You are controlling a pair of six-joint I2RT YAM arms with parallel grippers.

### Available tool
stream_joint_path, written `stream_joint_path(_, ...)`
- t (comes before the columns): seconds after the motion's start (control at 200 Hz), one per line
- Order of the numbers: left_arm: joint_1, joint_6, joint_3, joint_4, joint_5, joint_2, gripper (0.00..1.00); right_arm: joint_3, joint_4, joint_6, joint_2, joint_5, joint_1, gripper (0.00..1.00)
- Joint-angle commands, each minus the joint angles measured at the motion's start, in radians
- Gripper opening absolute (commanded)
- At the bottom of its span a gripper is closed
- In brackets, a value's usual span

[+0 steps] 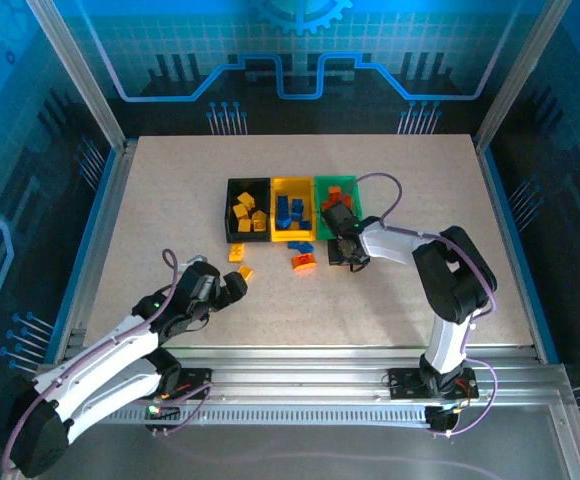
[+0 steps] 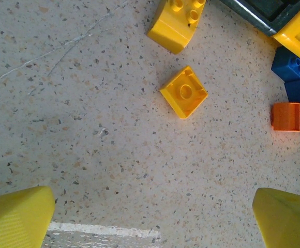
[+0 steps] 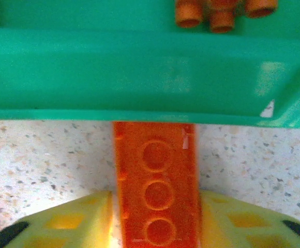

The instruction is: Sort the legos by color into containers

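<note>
Three joined containers stand mid-table: a black bin holding yellow legos, a yellow bin holding blue ones, and a green bin with orange ones. My right gripper sits at the green bin's front wall, low over the table. It is shut on a long orange lego, a finger pressed to each side. Ahead of my left gripper, which is open and empty, lie a small yellow lego and a larger yellow one.
Loose on the table in front of the bins lie blue legos and an orange lego. A metal frame and rails border the table. Bare tabletop stretches to the left and right of the bins.
</note>
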Motion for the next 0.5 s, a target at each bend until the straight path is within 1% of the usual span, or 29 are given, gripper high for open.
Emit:
stream_joint_path(0.0,0.000,-0.005,-0.011,0.014,0.013,0.009,0.99,-0.010,-0.006,-0.008,0.007,0.022,-0.008,0.40)
stream_joint_path(0.11,0.001,-0.003,-0.006,0.015,0.015,0.020,0.99,-0.026,0.006,-0.021,-0.025,0.004,-0.005,0.35)
stream_joint_path(0.19,0.000,-0.001,-0.001,0.014,0.018,0.025,0.99,-0.047,0.007,-0.027,-0.070,-0.009,0.000,0.34)
stream_joint_path(0.365,0.001,-0.001,0.001,0.014,0.016,0.026,0.99,-0.089,-0.034,-0.045,-0.252,-0.050,0.036,0.34)
stream_joint_path(0.49,0.002,-0.006,0.001,0.019,0.020,0.024,0.99,-0.065,-0.054,-0.058,-0.359,-0.091,0.036,0.35)
